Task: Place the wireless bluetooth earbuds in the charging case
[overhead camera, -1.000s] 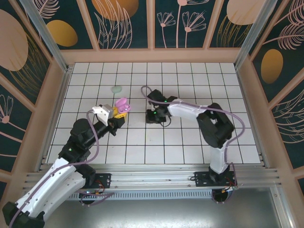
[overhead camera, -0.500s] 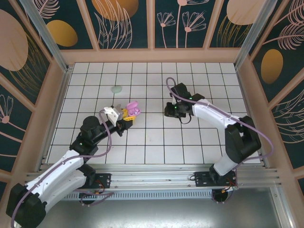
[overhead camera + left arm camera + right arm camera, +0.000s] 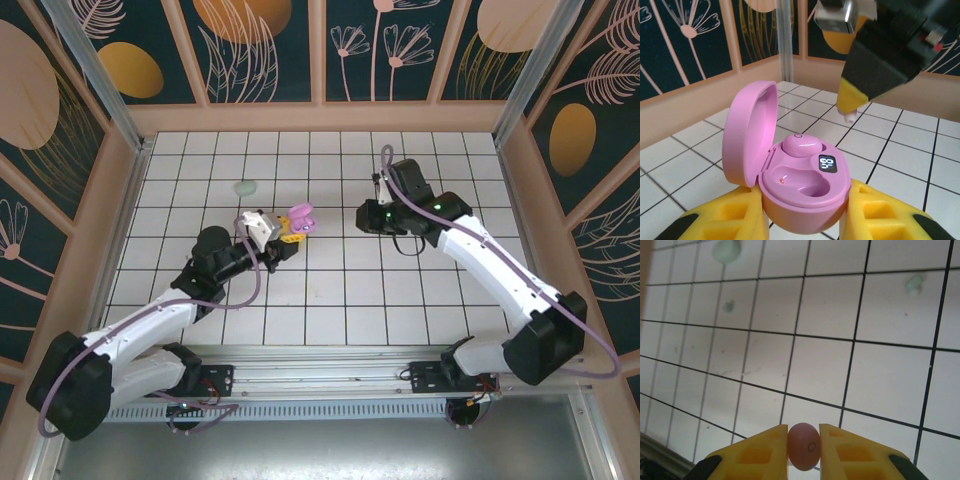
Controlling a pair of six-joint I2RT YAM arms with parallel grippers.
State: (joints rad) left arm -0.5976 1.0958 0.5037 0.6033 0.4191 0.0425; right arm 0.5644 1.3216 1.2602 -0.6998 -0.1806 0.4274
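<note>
Wireless earbuds (image 3: 804, 446) are split between the air and your white tiled table (image 3: 330, 300), with one arm holding the case and the other a bud. Your left gripper (image 3: 287, 237) is clamped by its yellow fingers (image 3: 725, 222) on the base of the glossy pink clamshell charging case (image 3: 800, 172). It holds the case off the tiles, mouth up, with the lid swung open to the left in the left wrist view. Your right gripper (image 3: 367, 216) sits to the right of the case in the top view, near it but with bare tile between. It is pinched on a small pink rounded earbud (image 3: 804, 447), which fills the gap between its pads. A pale mint rounded lump (image 3: 245, 187) lies on the far-left tiles; I can't tell what it is.

Inside the case, a second pink bud (image 3: 801, 146) sits in the far pocket. The near pocket (image 3: 799, 184) is empty, beside the small lit display (image 3: 828, 163). Two tiny mint green buds (image 3: 915, 284) lie loose on the tiles, well apart, in the right wrist view.

The move turns on this. Seen from the case, the right fingertips hang above and beyond it on the display side, pointing down. The two pockets line up running away from the left wrist camera. I judge you'd bring the held bud nearer and down over the empty pocket, turned to match the recess, with the right arm doing the travelling.
</note>
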